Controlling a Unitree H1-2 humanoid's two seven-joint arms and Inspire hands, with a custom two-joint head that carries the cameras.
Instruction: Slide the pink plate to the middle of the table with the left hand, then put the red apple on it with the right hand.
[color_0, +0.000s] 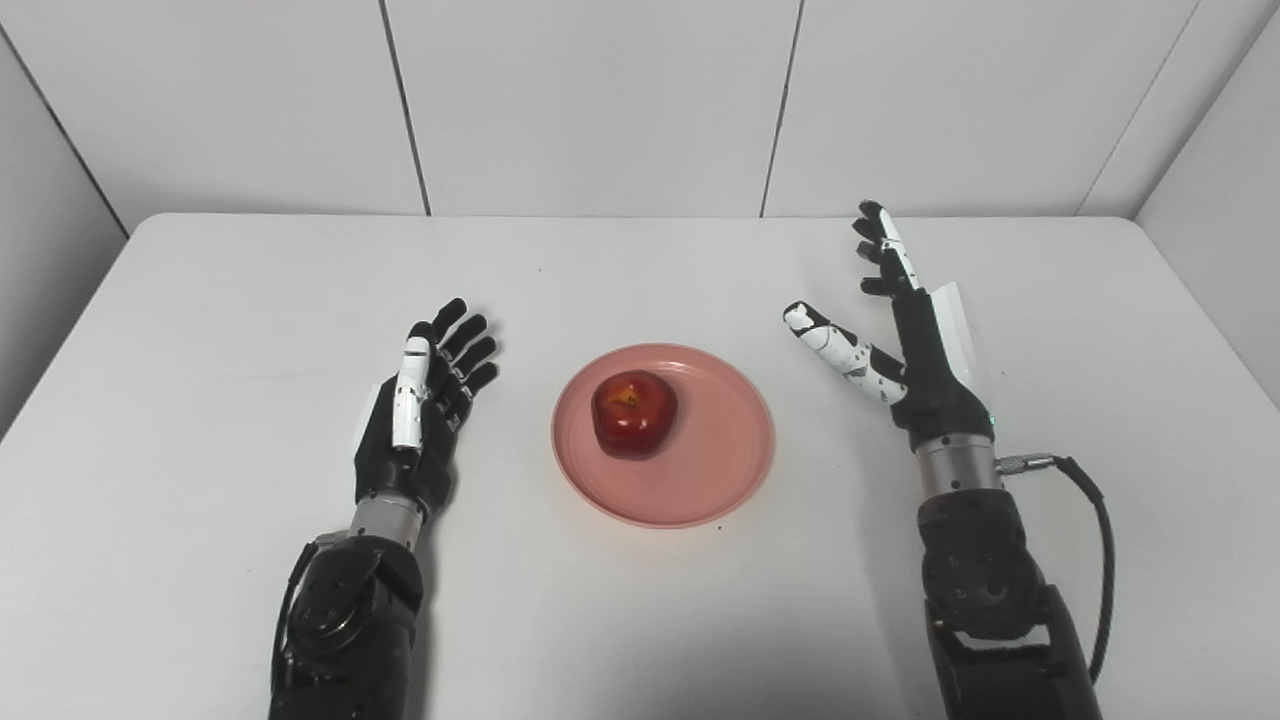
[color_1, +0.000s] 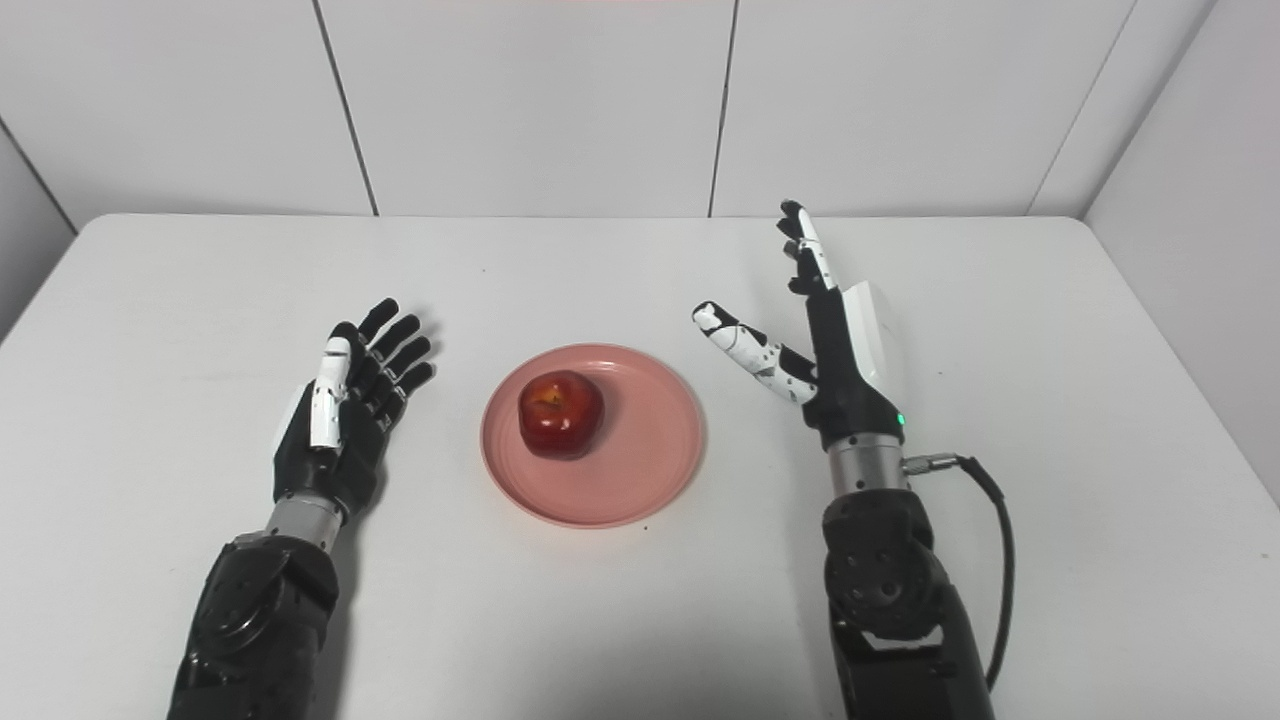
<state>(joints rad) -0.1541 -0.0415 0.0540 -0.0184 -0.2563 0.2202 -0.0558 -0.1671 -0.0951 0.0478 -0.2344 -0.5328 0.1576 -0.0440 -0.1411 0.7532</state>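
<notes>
The pink plate (color_0: 700, 470) lies in the middle of the white table. The red apple (color_0: 633, 413) sits on the plate's left half, upright with its stem dimple up. My left hand (color_0: 425, 400) is open and empty, left of the plate and apart from it. My right hand (color_0: 900, 320) is open and empty, right of the plate, fingers stretched away and thumb pointing toward the plate, not touching it. The same scene shows in the right eye view: plate (color_1: 640, 460), apple (color_1: 560, 414), left hand (color_1: 345, 410), right hand (color_1: 825, 330).
The white table (color_0: 200, 300) is bounded by white panel walls at the back and sides. A black cable (color_0: 1095, 540) loops from my right wrist along the forearm.
</notes>
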